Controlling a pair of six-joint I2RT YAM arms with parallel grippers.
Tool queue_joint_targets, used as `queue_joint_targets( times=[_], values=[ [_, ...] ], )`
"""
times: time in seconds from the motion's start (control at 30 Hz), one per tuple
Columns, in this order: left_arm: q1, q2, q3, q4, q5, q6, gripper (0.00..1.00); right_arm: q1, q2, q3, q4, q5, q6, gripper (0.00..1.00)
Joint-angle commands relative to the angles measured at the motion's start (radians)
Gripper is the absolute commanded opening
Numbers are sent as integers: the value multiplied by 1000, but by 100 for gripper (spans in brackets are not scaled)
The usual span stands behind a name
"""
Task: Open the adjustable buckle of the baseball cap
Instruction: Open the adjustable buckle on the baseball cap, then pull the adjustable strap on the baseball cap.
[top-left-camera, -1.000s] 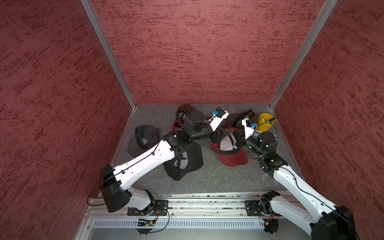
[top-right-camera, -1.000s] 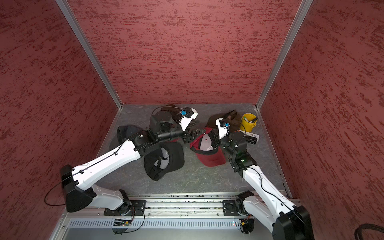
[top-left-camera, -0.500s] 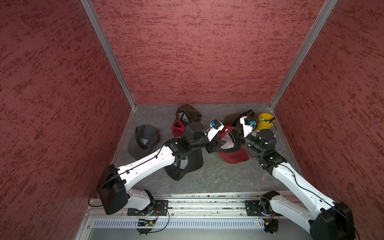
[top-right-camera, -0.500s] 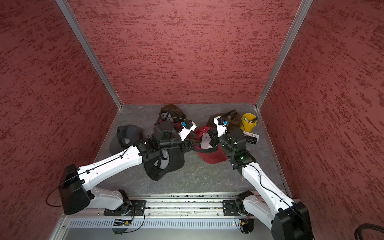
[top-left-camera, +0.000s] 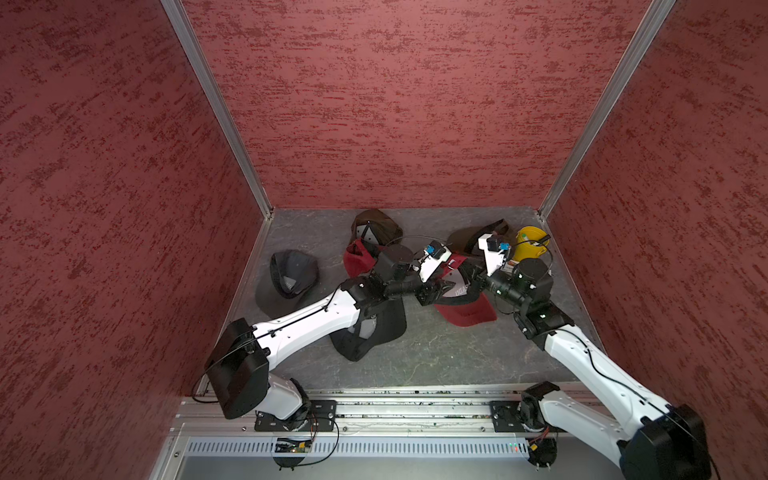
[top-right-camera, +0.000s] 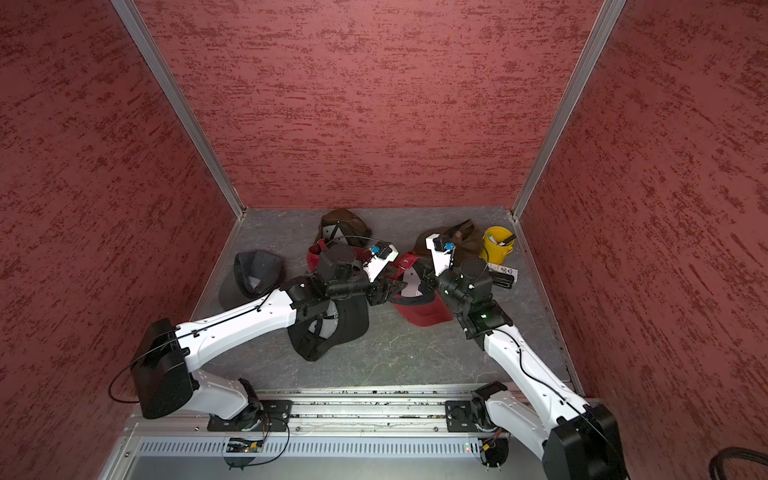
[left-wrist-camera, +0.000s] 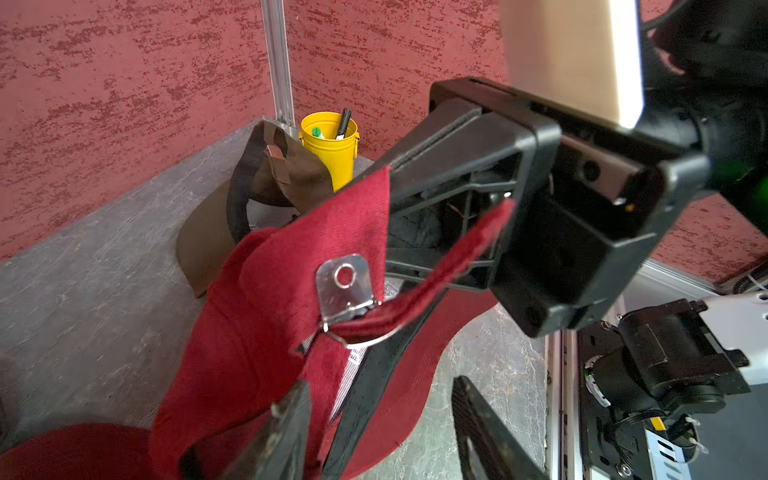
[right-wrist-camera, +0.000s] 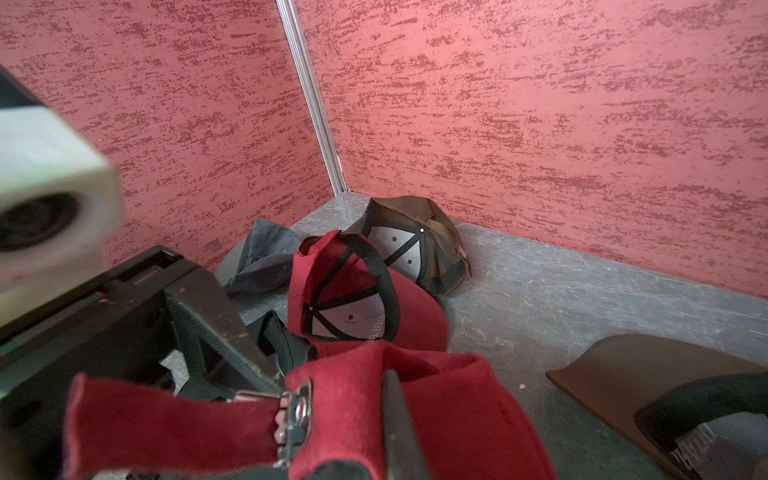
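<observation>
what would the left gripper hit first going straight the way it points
Probably the strap of the red cap, by its metal buckle, straight ahead of the left gripper; the right gripper sits beyond. Depth is unclear.

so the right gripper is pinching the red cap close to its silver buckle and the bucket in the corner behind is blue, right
Not quite: the bucket is yellow, not blue, as the left wrist view shows. The rest holds: the right gripper is pinching the red cap close to its silver buckle.
</observation>
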Motion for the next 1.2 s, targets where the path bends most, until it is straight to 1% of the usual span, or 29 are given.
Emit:
queue_joint_targets(
  times=[0.0,0.1,0.3,0.43,0.57,0.67,0.8,0.9,1.0,1.17],
  values=[
    [-16,-27,-28,52,-77,20,58,-2,-20,32,-12,-22,-13,0],
    [-40,-39,-40,70,-121,57,59,-2,-21,33,-14,-31,-13,0],
    [-47,4,-19,66,-132,84,59,-2,-23,33,-11,-51,-6,0],
    [-51,22,-14,70,-161,96,59,-1,-32,27,-7,-67,-3,0],
    [-63,15,-29,97,-251,122,59,-1,-33,24,-19,-80,-6,0],
    [-65,3,-46,127,-265,140,59,-2,-30,24,-24,-87,-7,0],
    [-65,18,-38,118,-274,155,58,-1,-23,25,-19,-99,-4,0],
    [-68,38,-26,111,-259,172,51,-2,-16,26,-16,-110,-1,0],
    [-74,53,-9,88,-258,188,39,-1,-14,27,-20,-109,2,0],
    [-78,50,-5,59,-246,198,14,-2,-21,19,-26,-112,-2,0]
  ],
)
